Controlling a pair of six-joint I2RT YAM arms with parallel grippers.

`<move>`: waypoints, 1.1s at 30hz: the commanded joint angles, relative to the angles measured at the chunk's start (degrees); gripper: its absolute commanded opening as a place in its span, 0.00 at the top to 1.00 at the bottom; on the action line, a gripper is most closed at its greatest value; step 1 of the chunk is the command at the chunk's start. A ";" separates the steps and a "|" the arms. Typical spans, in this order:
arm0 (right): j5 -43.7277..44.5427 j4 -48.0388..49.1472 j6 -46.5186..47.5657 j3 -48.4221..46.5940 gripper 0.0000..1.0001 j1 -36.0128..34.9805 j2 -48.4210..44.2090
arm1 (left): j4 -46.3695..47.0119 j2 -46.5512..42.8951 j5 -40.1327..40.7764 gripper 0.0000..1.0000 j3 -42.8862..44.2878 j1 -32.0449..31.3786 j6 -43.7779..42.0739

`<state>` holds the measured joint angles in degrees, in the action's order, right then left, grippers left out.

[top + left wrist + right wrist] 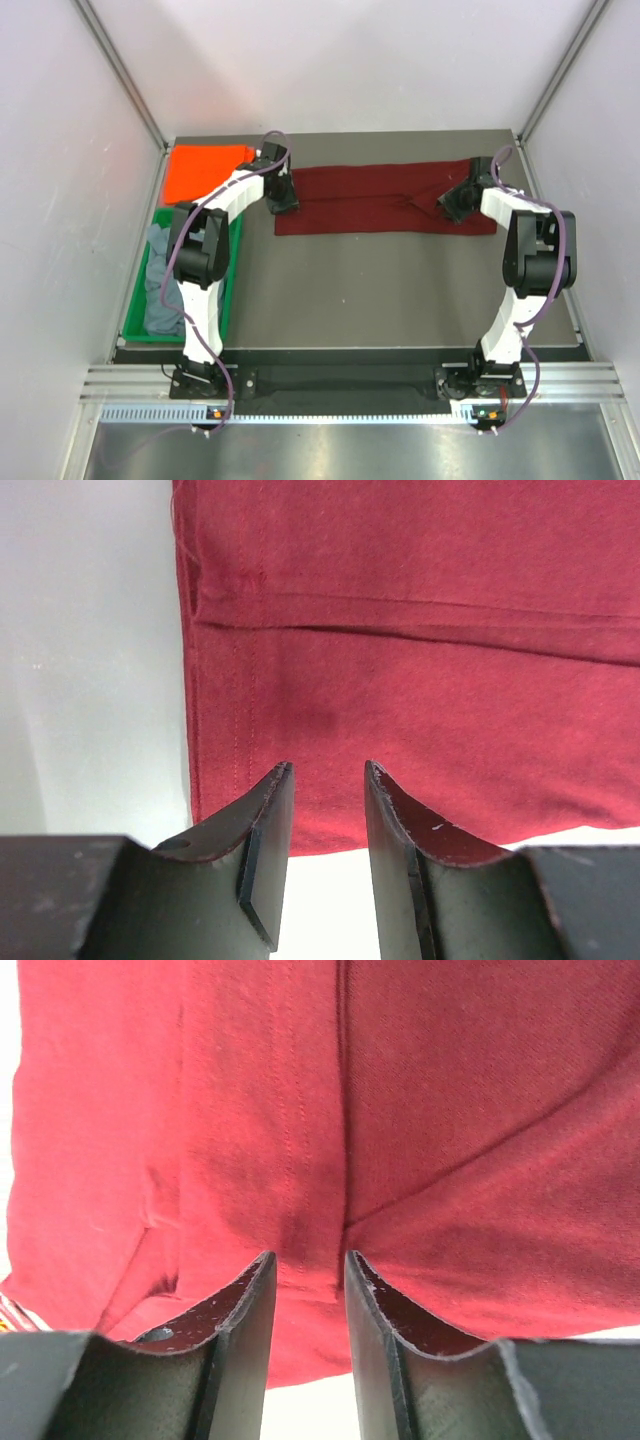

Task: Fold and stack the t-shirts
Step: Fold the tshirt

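Fingers (268, 825) of the left gripper (327, 772) stand a narrow slot apart, clasping nothing, over the hemmed end of the dark maroon cloth t-shirt (370, 205) that lies nearest the green plastic tray (150, 340); the right gripper (305, 1258) shows the same narrow slot between its fingers (248, 1305), nothing pinched there, over the shirt's end farthest from the tray, where creases run together; the maroon shirt is folded into a long flat band on the grey table (380, 290), to the right of the tray's far end; the bright orange cloth t-shirt (200, 170) lies just beyond the tray's far end; the grey-blue cloth t-shirt (160, 290) sits crumpled inside the tray.
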<state>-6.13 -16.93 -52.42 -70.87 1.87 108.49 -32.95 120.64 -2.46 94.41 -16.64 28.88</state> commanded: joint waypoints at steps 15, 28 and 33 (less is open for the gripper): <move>0.33 3.48 -2.77 1.79 0.66 -0.90 -1.26 | 0.96 -2.16 1.23 0.60 -0.46 0.21 0.91; -1.60 9.19 -4.00 0.48 1.00 -0.99 0.32 | 0.34 -2.34 0.88 0.60 0.60 0.21 1.35; -4.05 12.61 -4.09 -1.46 1.00 -1.34 2.43 | 0.60 -2.95 0.88 0.60 -0.45 0.21 2.23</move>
<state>-7.94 -9.61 -55.81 -69.17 1.23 109.62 -33.04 120.64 -1.87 93.62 -16.64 30.30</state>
